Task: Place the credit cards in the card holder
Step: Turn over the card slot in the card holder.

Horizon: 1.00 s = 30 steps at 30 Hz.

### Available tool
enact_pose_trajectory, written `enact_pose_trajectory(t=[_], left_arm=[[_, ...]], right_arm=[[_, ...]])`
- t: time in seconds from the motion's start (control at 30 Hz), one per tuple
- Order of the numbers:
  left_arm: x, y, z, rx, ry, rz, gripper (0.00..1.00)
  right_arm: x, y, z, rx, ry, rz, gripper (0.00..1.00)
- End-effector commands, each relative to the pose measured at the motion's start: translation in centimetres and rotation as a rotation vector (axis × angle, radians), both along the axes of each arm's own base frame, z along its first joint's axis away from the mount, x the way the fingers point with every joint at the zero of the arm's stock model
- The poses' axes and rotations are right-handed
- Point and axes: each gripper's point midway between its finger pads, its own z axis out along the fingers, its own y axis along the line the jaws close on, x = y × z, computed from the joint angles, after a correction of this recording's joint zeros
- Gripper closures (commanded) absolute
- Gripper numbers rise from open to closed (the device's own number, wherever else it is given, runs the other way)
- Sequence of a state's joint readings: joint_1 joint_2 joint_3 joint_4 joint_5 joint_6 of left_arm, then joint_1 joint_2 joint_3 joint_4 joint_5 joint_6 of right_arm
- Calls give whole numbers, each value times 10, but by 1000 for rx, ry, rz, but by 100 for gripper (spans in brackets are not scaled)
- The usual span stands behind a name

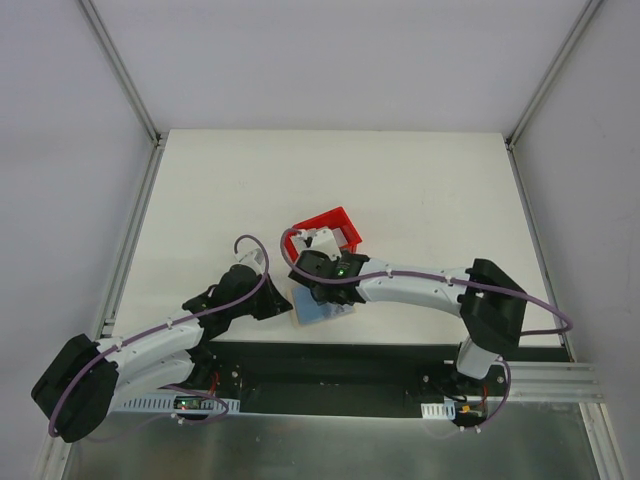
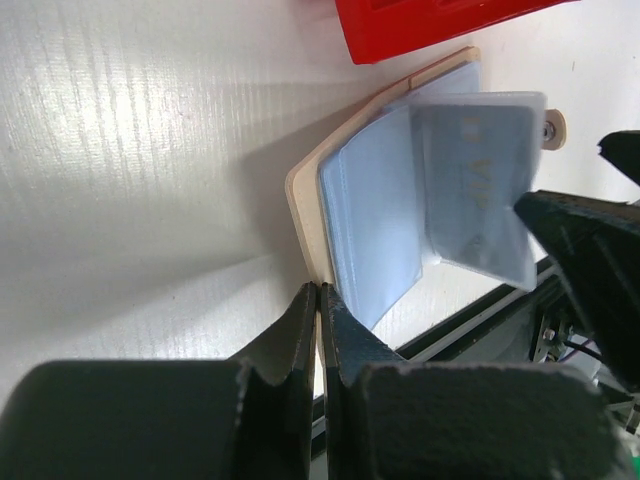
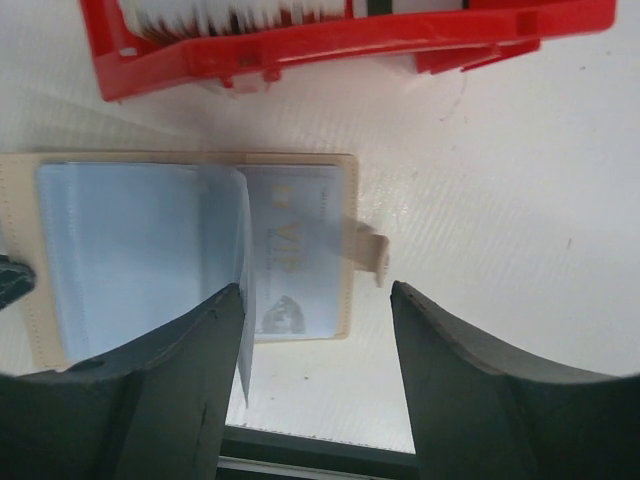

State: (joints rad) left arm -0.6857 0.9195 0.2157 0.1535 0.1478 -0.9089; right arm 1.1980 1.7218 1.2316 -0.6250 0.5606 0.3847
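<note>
Progress was judged partial: the card holder (image 3: 300, 160) lay opened on the surface (image 3: 500, 200) just beside the red bin (image 3: 330, 40), with one pale lettered card (image 3: 290, 250) at its clear sleeves, its seating unclear. More whitish cards (image 3: 220, 15) were left inside the bin. The left gripper (image 2: 317, 300) was closed tight at the holder's corner away from the bin. The right gripper (image 3: 318, 292) was spread open, nothing clamped.

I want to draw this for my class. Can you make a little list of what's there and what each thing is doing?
wallet: lying open on the table, blue inside up
card: pale, with letters, in the wallet's clear sleeve
red bin: next to the wallet, whitish cards inside
left gripper: shut, tips at the wallet's edge
right gripper: open, over the wallet
</note>
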Motion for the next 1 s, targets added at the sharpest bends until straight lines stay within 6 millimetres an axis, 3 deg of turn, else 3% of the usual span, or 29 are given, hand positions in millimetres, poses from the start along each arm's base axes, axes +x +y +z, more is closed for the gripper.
enact_pose_trajectory(t=[0.0, 0.27, 0.53, 0.77, 0.97], left_arm=[[2, 4, -5, 17, 1, 20, 100], [1, 5, -8, 28, 12, 22, 100], [1, 5, -11, 38, 20, 24, 100], [3, 4, -10, 40, 21, 23, 100], [3, 5, -11, 43, 23, 27, 100]], right_arm=[[1, -25, 6, -10, 1, -37, 37], [2, -33, -1, 18, 28, -53, 37], [-9, 9, -14, 197, 142, 42, 46], [-10, 4, -49, 136, 214, 29, 46], [-5, -6, -50, 50, 202, 19, 45]])
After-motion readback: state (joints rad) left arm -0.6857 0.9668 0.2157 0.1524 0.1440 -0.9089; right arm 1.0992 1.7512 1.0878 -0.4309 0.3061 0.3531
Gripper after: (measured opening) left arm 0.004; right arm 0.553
